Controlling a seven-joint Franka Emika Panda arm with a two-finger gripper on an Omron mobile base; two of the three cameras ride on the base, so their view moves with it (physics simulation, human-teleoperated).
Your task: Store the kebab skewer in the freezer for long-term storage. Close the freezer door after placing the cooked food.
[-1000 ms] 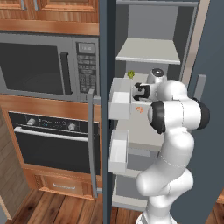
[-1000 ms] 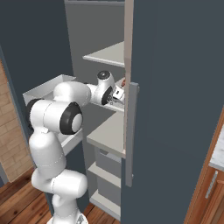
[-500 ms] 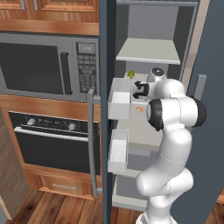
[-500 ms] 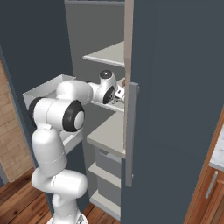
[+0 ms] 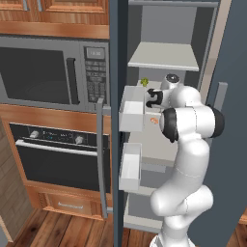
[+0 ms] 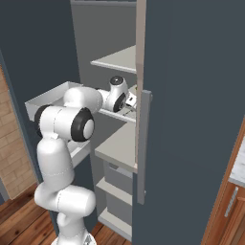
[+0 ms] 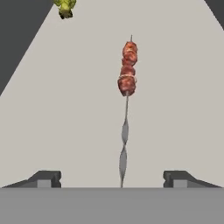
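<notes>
Meat chunks of the thin metal kebab skewer (image 7: 126, 109) are seen lying on a pale grey shelf (image 7: 175, 109) inside the slate-blue freezer (image 5: 164, 58), its stick running back between the spread dark fingertips (image 7: 46, 178) of the two-finger gripper (image 7: 118, 179), neither tip touching it. A small green food piece (image 7: 64, 7) sits further along the shelf. The tall freezer door (image 5: 116, 120) stands open.

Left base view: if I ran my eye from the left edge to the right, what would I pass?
Microwave and black oven below it → long grey bar handle → freezer door edge → white door bins → pale freezer shelf → plain slate-blue door.
</notes>
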